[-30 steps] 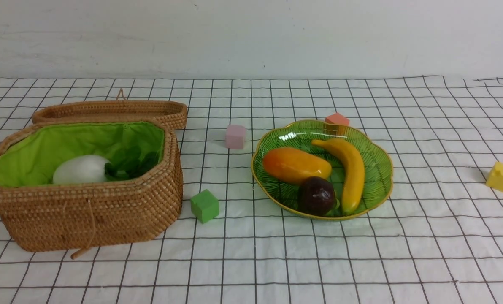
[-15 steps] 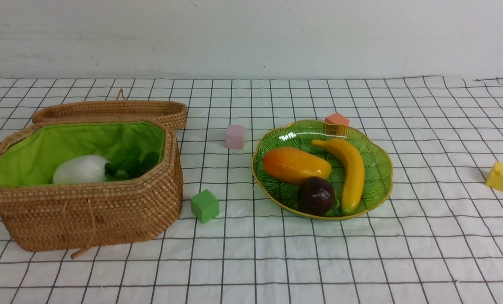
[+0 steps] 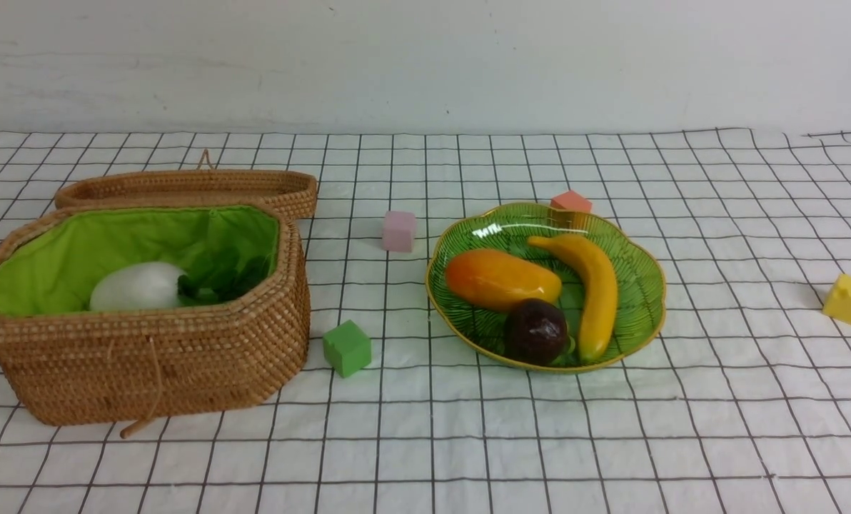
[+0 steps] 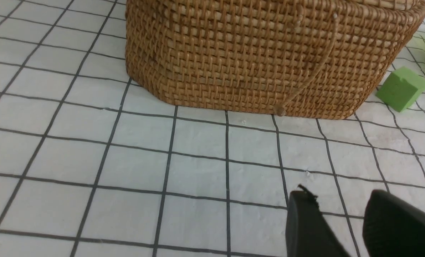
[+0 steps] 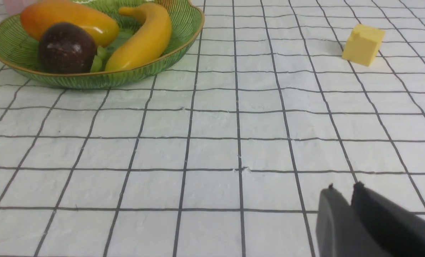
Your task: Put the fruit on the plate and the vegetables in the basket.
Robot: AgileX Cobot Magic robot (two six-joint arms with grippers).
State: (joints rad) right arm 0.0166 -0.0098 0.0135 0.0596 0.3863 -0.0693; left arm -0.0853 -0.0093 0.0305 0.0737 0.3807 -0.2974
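Both arms sit low over the checked cloth, carrying nothing. The left gripper (image 4: 341, 214) has its jaws parted a little; the basket (image 4: 269, 60) stands straight ahead of it, beyond bare cloth. The right gripper (image 5: 344, 200) is almost pressed together; the plate (image 5: 102, 76), holding banana (image 5: 144, 39), mango (image 5: 70, 19) and maroon fruit (image 5: 64, 48), lies ahead, toward the left arm's side.

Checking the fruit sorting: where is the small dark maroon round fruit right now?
In the front view, the dark maroon round fruit lies on the green glass plate, at its near edge, between the orange-yellow mango and long yellow banana.
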